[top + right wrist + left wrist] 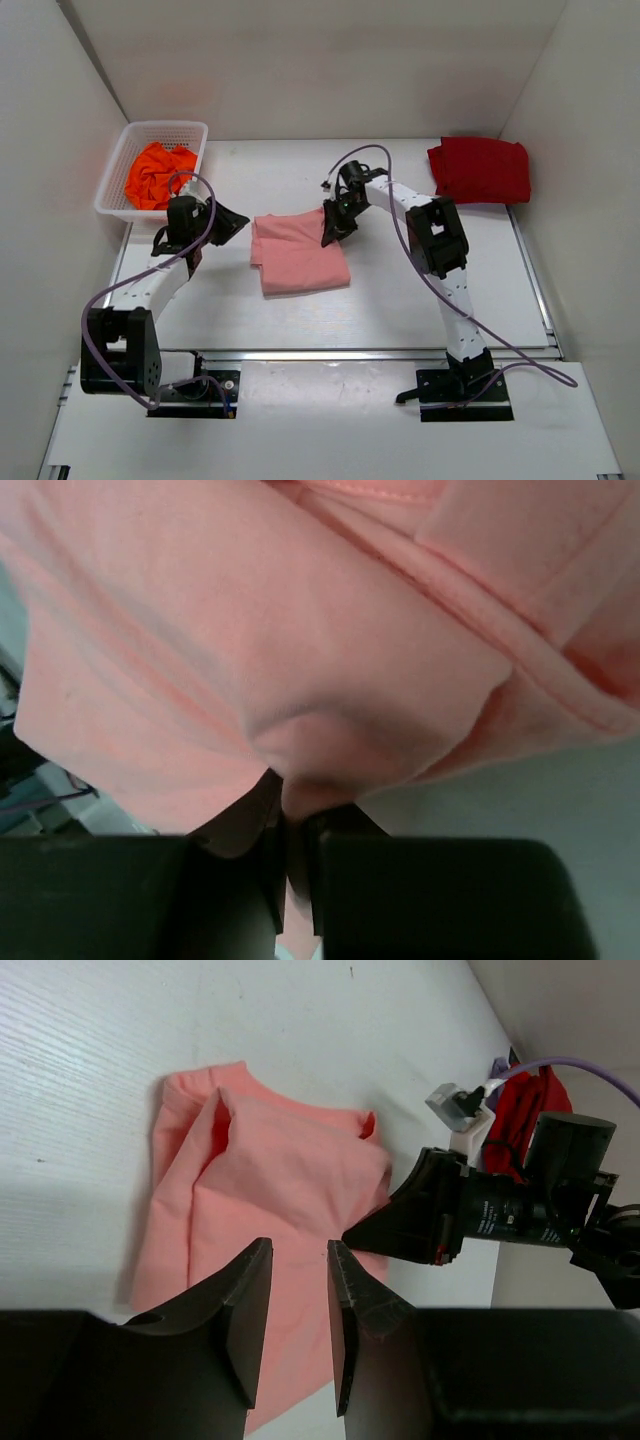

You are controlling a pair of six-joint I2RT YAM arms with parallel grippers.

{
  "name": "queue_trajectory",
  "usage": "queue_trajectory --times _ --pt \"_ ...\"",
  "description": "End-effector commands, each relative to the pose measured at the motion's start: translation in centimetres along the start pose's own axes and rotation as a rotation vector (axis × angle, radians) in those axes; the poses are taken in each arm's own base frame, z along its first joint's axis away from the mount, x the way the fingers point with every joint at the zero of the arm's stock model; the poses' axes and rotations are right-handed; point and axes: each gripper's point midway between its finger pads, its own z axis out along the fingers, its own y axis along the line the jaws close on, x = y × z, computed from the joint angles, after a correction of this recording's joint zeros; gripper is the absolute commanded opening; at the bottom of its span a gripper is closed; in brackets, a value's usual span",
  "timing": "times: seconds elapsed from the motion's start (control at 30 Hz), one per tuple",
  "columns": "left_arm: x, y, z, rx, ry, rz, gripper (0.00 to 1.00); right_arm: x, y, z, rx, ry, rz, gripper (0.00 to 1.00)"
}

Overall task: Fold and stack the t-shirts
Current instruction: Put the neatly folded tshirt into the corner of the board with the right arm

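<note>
The salmon-pink t-shirt (298, 257) lies partly folded on the table's middle. My right gripper (330, 233) is at its right edge, shut on a pinch of the pink cloth (300, 780), which bulges out between the jaws (295, 802). My left gripper (236, 222) hovers just left of the shirt, its jaws a little apart and empty, with pink cloth (270, 1170) below the fingertips (300, 1250). The dark red t-shirt (480, 170) lies folded at the back right. The bright orange t-shirt (158, 173) is crumpled in the basket.
A white lattice basket (165, 127) stands at the back left corner, close behind my left arm. White walls close in the table on the left, back and right. The right arm's black wrist (520, 1210) reaches across the left wrist view.
</note>
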Motion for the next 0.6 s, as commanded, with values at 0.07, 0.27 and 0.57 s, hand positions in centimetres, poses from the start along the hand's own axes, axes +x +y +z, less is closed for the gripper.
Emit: queue_trajectory --times 0.07,0.27,0.57 --pt "-1.3 -1.2 -1.5 0.026 -0.036 0.015 0.38 2.6 -7.9 -1.9 0.479 0.132 0.115 0.0" --pt "-1.1 -1.2 -1.6 0.029 -0.035 0.016 0.38 -3.6 -10.1 -12.5 0.835 -0.163 -0.004 0.0" --pt "-1.0 -1.8 -1.2 0.044 -0.015 0.022 0.39 -8.6 -12.8 -23.0 1.274 -0.33 -0.213 0.0"
